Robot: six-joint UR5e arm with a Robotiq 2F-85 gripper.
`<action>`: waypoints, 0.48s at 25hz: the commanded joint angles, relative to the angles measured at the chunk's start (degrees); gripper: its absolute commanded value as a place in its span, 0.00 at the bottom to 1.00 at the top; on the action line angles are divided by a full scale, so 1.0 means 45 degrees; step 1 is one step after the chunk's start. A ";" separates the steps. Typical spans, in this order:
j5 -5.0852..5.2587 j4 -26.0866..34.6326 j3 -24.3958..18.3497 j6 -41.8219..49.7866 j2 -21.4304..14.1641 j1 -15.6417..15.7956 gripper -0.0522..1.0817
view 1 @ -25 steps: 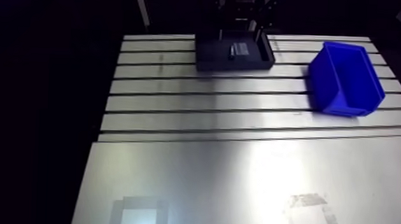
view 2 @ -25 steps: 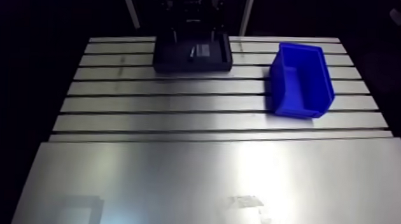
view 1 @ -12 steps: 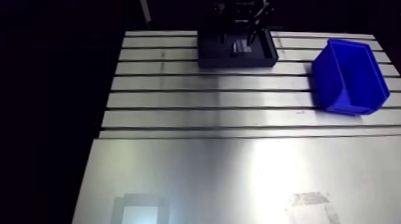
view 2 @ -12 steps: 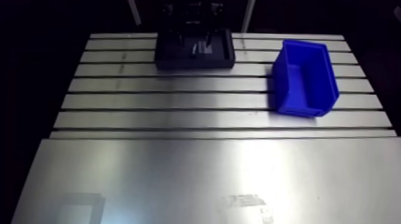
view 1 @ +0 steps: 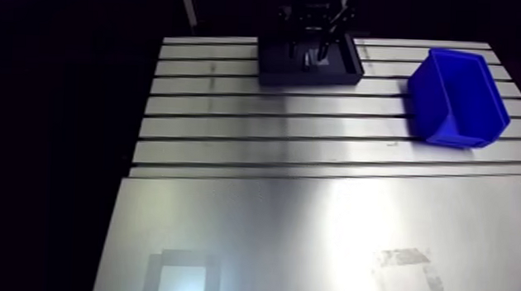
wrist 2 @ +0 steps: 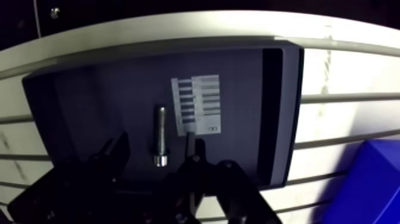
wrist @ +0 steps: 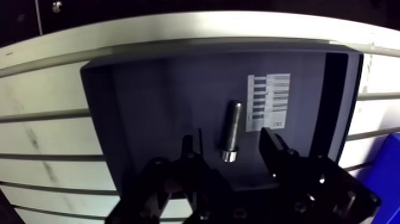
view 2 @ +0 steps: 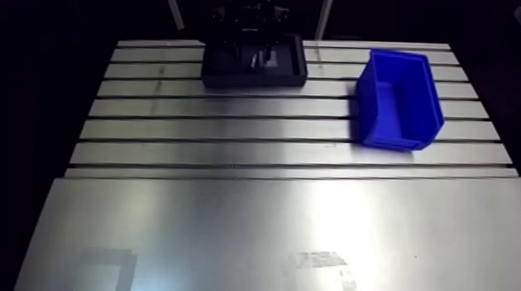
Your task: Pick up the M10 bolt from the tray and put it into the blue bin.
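Step in hand: the approach to the grasp. The gripper (wrist: 227,142) hangs low over the tray (wrist: 149,89), and the bolt is not yet taken.
Gripper: spread wide, with nothing pinched between its fingers (wrist: 271,146).
M10 bolt (wrist: 231,130): lies flat on the tray floor. Its wider end, likely the head, sits between the fingers and clear of both, and its shank points away ahead of the gripper.
Label (wrist: 268,101): a white printed sticker on the tray floor, just beside the bolt and ahead of one finger.
Blue bin (view 1: 457,96): stands on the bench (view 1: 310,232) off to the gripper's side, past the tray wall nearest the label and well apart from the tray. It looks empty.
Next move: probably a short descent until the fingers straddle the bolt, then a squeeze across its width.
Care needed: a round bolt may roll, so the squeeze should be centred. The lift must clear the tray wall before the carry to the bin.
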 commanded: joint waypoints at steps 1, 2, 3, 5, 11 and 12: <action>0.0027 -0.0003 0.0015 0.0045 0.0057 0.0000 0.42; 0.0027 -0.0003 0.0015 0.0045 0.0076 0.0000 0.43; 0.0027 -0.0003 0.0015 0.0045 0.0076 0.0000 0.43; 0.0027 -0.0003 0.0015 0.0045 0.0096 -0.0020 0.44; 0.0027 -0.0003 0.0034 0.0045 0.0116 -0.0059 0.46; 0.0027 -0.0023 0.0034 0.0045 0.0116 -0.0059 0.46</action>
